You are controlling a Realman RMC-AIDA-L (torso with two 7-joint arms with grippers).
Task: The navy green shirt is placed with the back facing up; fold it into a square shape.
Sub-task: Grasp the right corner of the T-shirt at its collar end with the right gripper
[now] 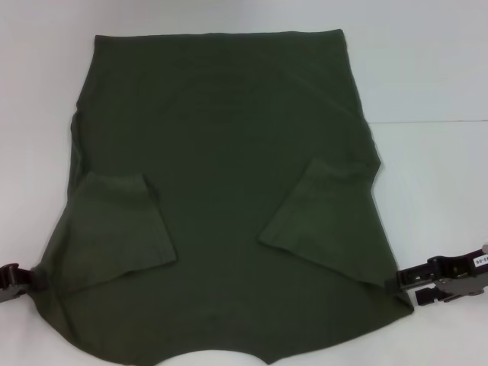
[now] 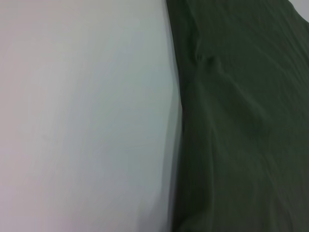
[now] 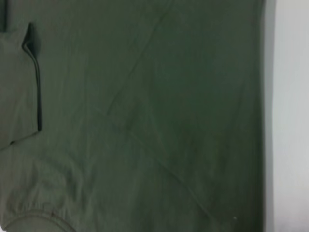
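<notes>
Nearest to us, the navy green shirt (image 1: 221, 191) lay flat on the white table (image 1: 435, 69), reaching its near edge, both sleeves folded in. Our left gripper (image 1: 17, 280) pinched the left shoulder corner. Our right gripper (image 1: 412, 284) touched the right one; we couldn't tell its pinch.

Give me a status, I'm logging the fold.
Left gripper and right gripper at the navy green shirt's near shoulder corners. Shirt flat on the table, both sleeves folded in. Nothing in the way.
</notes>
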